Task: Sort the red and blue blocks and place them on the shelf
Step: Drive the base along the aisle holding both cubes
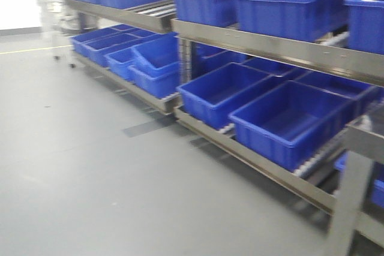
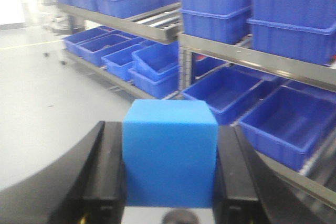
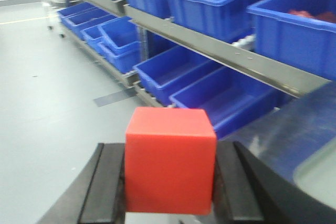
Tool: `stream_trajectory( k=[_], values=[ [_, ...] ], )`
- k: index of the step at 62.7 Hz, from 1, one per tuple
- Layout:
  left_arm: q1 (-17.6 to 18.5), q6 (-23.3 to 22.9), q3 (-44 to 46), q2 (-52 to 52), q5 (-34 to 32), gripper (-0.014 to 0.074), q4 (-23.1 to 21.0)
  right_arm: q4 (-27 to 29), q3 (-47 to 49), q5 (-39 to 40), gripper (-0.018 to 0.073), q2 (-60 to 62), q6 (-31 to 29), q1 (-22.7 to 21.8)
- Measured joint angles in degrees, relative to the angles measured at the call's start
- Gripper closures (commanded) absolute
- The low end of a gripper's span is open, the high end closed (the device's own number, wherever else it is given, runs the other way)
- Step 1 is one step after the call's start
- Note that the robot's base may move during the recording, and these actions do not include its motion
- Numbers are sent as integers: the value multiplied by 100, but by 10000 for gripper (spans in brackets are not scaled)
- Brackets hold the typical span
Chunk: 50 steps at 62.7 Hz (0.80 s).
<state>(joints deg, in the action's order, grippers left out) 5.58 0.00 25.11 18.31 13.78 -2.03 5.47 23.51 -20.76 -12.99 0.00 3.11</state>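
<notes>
1. Blue block (image 2: 169, 153) is clamped in the left gripper (image 2: 169, 171); the two black fingers (image 2: 107, 182) press against its left and right faces, while its top and front faces are uncovered
2. Red block (image 3: 169, 158) is held the same way in the right gripper (image 3: 169, 177), one dark finger (image 3: 107, 184) touching each side face, with the cube sitting square and upright between them
3. Both cubes are carried in front of the shelf (image 1: 270, 43) and well apart from it; neither one rests on a tier or in a bin
4. Shelf is a steel rack with two tiers in view, each fronted by a flat grey rail; white rollers (image 1: 312, 163) show under the lower row at the right
5. Large blue bins (image 1: 288, 121) fill both tiers; the lower ones tilt with their open tops toward the aisle, and the upper ones stand stacked behind the rail
6. One upper bin (image 3: 294, 30) in the right wrist view holds something reddish at its far edge, too blurred to identify
7. Floor (image 1: 90, 166) is plain grey, with a thin yellow line (image 1: 30, 49) at the far left and a dark rectangular patch (image 1: 141, 127) just beside the foot of the rack
8. All three views are soft with blur, so fine detail on the rails cannot be read
</notes>
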Motion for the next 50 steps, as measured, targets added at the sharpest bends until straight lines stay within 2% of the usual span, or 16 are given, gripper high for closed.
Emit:
stream_trajectory(
  k=[50],
  values=[
    [-5,0,0,0,0,472,0,0,0,0,503,0,0,0]
  ],
)
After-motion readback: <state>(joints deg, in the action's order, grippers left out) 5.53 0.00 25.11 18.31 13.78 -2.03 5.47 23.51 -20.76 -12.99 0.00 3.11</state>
